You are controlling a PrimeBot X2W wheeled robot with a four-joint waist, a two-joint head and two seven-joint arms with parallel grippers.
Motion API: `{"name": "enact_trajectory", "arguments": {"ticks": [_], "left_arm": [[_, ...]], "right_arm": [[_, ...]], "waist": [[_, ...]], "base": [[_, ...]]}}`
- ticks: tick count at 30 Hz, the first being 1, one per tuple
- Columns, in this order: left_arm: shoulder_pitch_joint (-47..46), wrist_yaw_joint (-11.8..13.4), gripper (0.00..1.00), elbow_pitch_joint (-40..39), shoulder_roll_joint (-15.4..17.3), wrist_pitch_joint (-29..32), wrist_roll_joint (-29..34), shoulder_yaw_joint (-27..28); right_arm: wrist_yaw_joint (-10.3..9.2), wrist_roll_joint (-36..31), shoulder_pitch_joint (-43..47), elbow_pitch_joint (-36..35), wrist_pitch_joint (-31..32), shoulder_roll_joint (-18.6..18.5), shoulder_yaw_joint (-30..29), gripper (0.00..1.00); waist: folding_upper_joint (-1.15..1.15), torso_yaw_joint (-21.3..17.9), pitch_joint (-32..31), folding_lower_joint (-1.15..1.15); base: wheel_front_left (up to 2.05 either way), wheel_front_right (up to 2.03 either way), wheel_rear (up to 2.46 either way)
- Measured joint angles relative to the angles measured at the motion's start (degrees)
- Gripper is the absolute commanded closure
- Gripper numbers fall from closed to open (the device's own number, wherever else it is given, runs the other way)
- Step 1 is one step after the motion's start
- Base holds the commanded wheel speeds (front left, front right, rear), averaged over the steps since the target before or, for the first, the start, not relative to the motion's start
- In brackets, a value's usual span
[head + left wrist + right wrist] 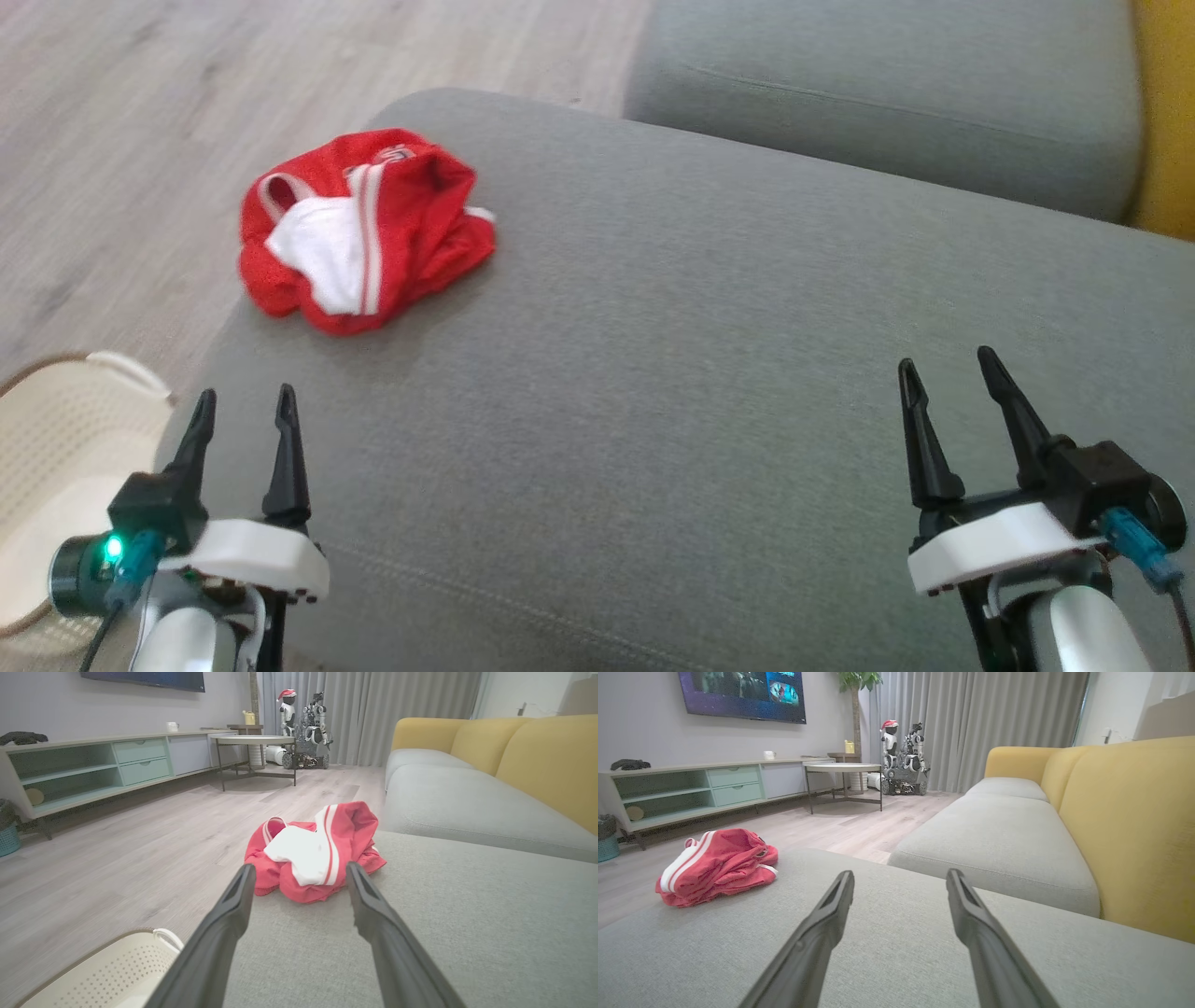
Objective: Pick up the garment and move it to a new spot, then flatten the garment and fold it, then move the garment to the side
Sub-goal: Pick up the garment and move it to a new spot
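Left claw (246, 392) near cream basket (56, 439)

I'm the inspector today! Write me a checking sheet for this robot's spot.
Surface: grey fabric sofa cushion.
Job's things: crumpled red and white garment near the cushion's far left edge, not folded.
Clutter: cream perforated plastic basket on the floor, left.
Grippers: left gripper and right gripper both open, holding nothing.
Cables: blue cable at each wrist.
Surroundings: pale wooden floor, yellow sofa back, wall television, small robot.
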Motion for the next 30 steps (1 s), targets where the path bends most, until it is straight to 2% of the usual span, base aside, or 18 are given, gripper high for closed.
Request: {"name": "enact_trajectory", "arguments": {"ticks": [10, 30], "left_arm": [[0.0, -0.1, 0.00, -0.1, -0.1, 0.0, 0.0, 0.8], [-2.2, -0.7, 0.00, 0.2, -1.0, 0.0, -0.1, 1.3]], "right_arm": [[0.00, 0.0, 0.1, -0.2, 0.0, 0.0, 0.2, 0.00], [0.00, 0.0, 0.9, -0.6, 0.8, 0.0, 0.2, 0.00]], "waist": [[0.00, 3.6, 0.3, 0.00], [0.00, 3.4, 2.1, 0.00]], "base": [[0.00, 0.00, 0.00], [0.00, 0.00, 0.00]]}}
